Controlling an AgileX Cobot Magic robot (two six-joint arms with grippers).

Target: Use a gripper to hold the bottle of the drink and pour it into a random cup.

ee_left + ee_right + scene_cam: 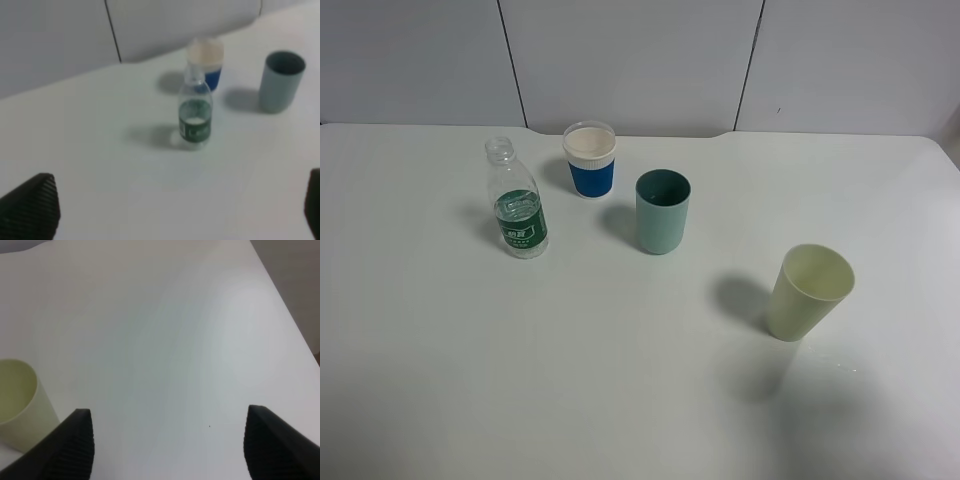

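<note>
The bottle of the drink (518, 210) stands upright and uncapped on the white table (620, 400), left of centre, clear with a dark green label. The left wrist view shows the bottle (195, 114) some way ahead of my left gripper (180, 205), whose black fingers (31, 207) stand wide apart with nothing between them. A blue cup with a white rim (590, 160), a teal cup (662, 211) and a pale yellow cup (809, 292) stand to the bottle's right. My right gripper (169, 435) is open over bare table, the pale yellow cup (17, 407) beside one finger. Neither gripper shows in the exterior view.
A grey panelled wall (640, 60) runs along the table's far edge. In the right wrist view the table's edge (287, 315) drops off to a darker floor. In the left wrist view the blue cup (206, 62) and teal cup (281, 80) stand beyond the bottle.
</note>
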